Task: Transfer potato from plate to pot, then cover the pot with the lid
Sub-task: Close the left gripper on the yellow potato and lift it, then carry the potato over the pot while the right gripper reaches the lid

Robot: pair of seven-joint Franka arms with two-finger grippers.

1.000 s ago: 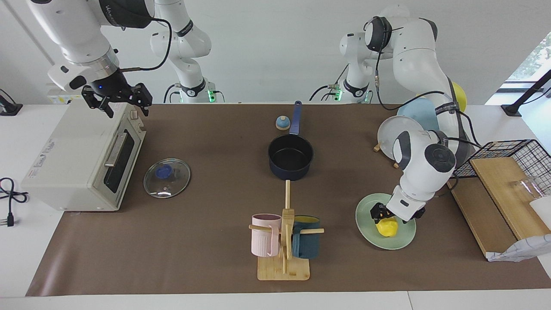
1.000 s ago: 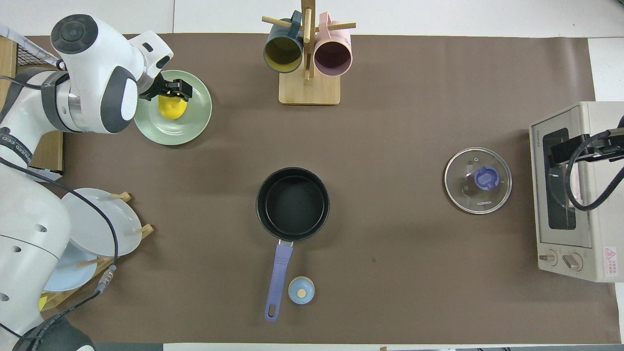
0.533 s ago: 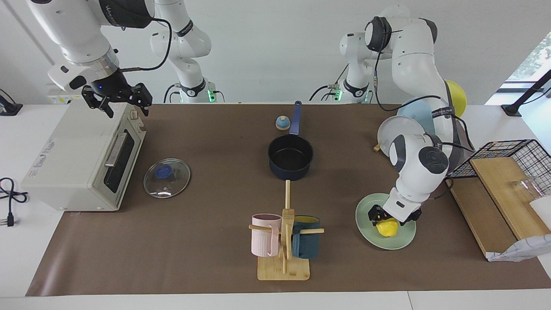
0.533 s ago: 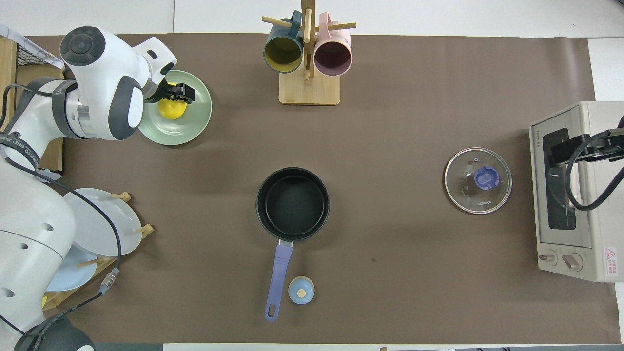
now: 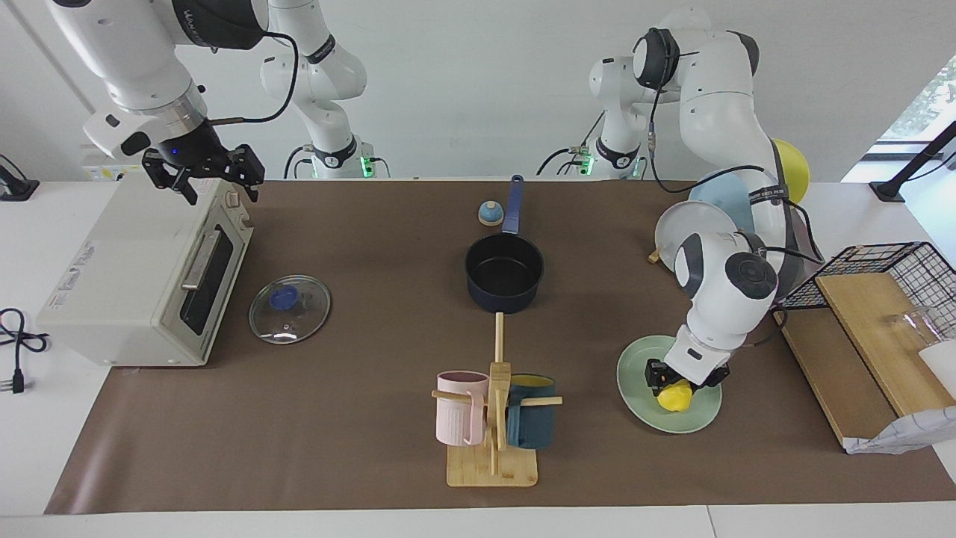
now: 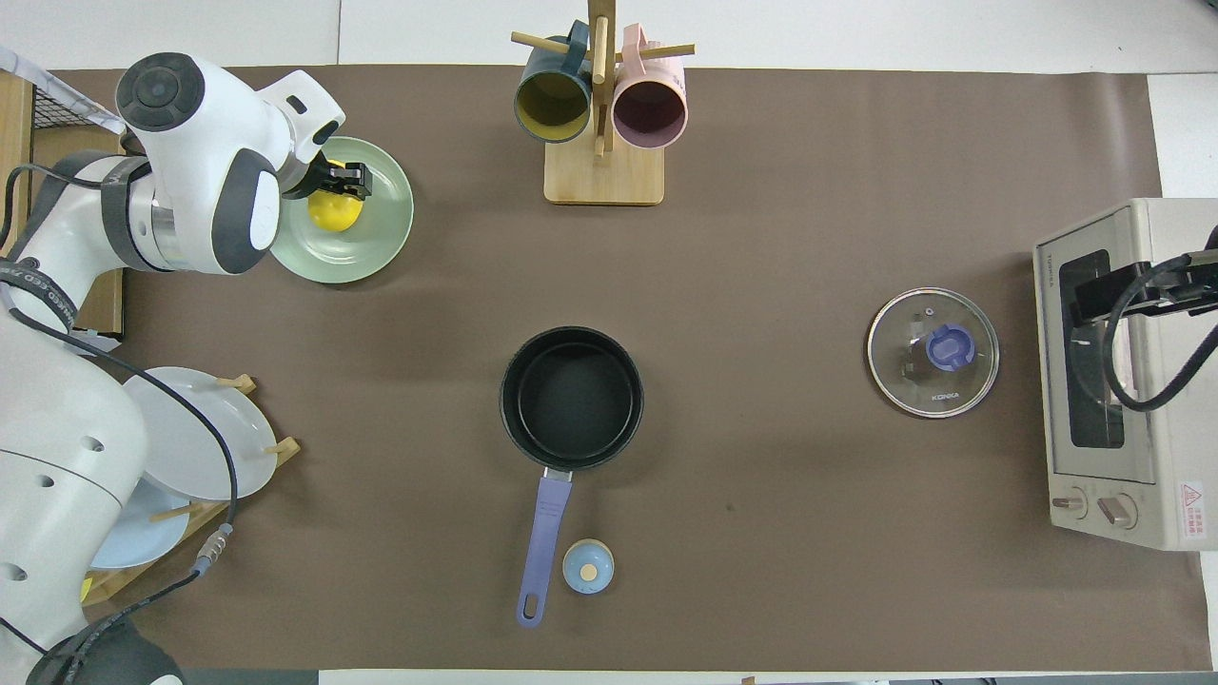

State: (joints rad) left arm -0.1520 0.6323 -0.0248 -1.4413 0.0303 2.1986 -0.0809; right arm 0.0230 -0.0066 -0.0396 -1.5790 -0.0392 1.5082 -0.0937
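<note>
The yellow potato (image 5: 676,397) lies on the mint-green plate (image 5: 648,415) toward the left arm's end of the table; both also show in the overhead view, potato (image 6: 333,213) and plate (image 6: 373,253). My left gripper (image 5: 683,378) is low over the plate, with its fingers closed on the potato. The navy pot (image 5: 504,273) stands empty mid-table, its handle pointing toward the robots. The glass lid (image 5: 290,308) lies flat in front of the toaster oven. My right gripper (image 5: 216,183) waits open above the oven's top.
A toaster oven (image 5: 127,276) stands at the right arm's end. A mug tree (image 5: 497,418) with a pink and a teal mug stands farther from the robots than the pot. A small bell (image 5: 490,214) sits beside the pot's handle. A plate rack (image 5: 694,232) and a wooden board (image 5: 874,314) flank the plate.
My left gripper has sunk a little lower onto the potato and its wrist has shifted slightly. The potato stays on the plate. The right arm has not moved.
</note>
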